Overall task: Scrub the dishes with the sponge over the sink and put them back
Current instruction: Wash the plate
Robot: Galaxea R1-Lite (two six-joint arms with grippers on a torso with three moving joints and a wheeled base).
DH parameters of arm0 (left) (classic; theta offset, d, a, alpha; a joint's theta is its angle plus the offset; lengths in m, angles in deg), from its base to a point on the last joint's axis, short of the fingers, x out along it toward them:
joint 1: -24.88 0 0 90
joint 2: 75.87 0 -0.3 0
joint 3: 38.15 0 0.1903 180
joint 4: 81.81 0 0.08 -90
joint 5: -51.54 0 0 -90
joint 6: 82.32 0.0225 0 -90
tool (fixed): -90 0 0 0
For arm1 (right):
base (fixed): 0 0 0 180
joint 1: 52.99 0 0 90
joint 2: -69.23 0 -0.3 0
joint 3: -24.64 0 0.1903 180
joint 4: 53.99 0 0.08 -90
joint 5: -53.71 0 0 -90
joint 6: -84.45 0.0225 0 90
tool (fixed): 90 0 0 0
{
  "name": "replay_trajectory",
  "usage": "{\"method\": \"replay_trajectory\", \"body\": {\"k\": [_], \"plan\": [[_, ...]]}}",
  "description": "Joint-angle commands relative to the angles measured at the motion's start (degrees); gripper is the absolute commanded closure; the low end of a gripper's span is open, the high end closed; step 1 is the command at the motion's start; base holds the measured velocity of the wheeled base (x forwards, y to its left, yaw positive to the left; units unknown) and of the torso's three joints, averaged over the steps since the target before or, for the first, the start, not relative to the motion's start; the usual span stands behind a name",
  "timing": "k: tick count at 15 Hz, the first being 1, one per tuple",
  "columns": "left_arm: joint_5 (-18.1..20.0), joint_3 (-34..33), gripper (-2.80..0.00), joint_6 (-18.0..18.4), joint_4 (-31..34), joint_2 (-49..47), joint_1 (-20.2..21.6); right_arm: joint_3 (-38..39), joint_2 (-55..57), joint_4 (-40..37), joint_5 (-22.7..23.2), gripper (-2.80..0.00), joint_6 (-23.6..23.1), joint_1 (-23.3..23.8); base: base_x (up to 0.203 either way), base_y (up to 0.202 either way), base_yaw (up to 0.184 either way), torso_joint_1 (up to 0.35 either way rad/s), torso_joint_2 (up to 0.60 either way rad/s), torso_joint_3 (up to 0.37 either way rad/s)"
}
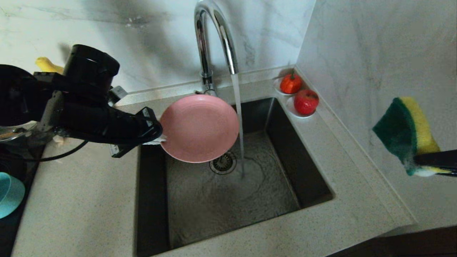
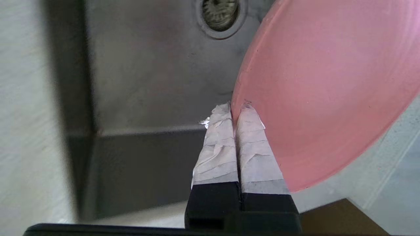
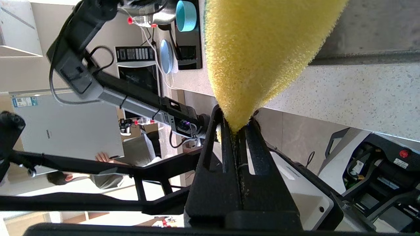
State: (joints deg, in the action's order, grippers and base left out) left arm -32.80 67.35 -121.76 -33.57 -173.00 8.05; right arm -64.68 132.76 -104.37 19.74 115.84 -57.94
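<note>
Over the sink, the pink plate is pinched at its rim by the left gripper, just left of the running water. Well to the right, the sponge is clamped in the closed right gripper. For a good scrub, the plate is best held tilted over the basin while the sponge is brought flat against its face.

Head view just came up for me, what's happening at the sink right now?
The left gripper is pinching the pink plate by its rim, holding it above the sink beside the stream from the running tap. The right gripper holds the sponge off to the right, well clear of the plate. Scrubbing contact isn't happening yet.
</note>
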Motion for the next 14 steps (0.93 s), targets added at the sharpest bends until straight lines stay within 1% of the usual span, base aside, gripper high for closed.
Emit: {"method": "replay_trajectory", "body": {"k": [1, 3, 6, 9, 14], "plan": [[-0.73, 1.37, 0.0, -0.34, -1.33, -4.06, -2.22, 0.3, -0.86, -0.23, 0.31, 0.0, 0.16, 0.03, 0.0, 0.0, 0.0, 0.0, 0.0, 0.0], [-1.14, 2.15, 0.0, -1.29, -2.3, -5.86, -3.43, 0.56, -1.04, -0.15, 0.13, 0.0, 0.25, 0.03, 0.0, 0.0, 0.0, 0.0, 0.0, 0.0], [-1.18, 4.79, 0.0, -2.9, -2.41, -7.87, -3.65, 0.65, -1.3, -0.32, 0.05, 0.0, 0.25, 0.12, 0.0, 0.0, 0.0, 0.0, 0.0, 0.0], [-1.09, 6.48, 0.0, -2.93, -2.45, -8.89, -4.55, 1.35, -1.48, -0.32, 0.05, 0.0, 0.25, 0.2, 0.0, 0.0, 0.0, 0.0, 0.0, 0.0], [-1.18, 8.84, 0.0, -2.88, -2.45, -10.72, -7.58, 2.71, -1.39, 0.03, -0.04, 0.0, 0.07, 0.49, 0.0, 0.0, 0.0, 0.0, 0.0, 0.0]]}}
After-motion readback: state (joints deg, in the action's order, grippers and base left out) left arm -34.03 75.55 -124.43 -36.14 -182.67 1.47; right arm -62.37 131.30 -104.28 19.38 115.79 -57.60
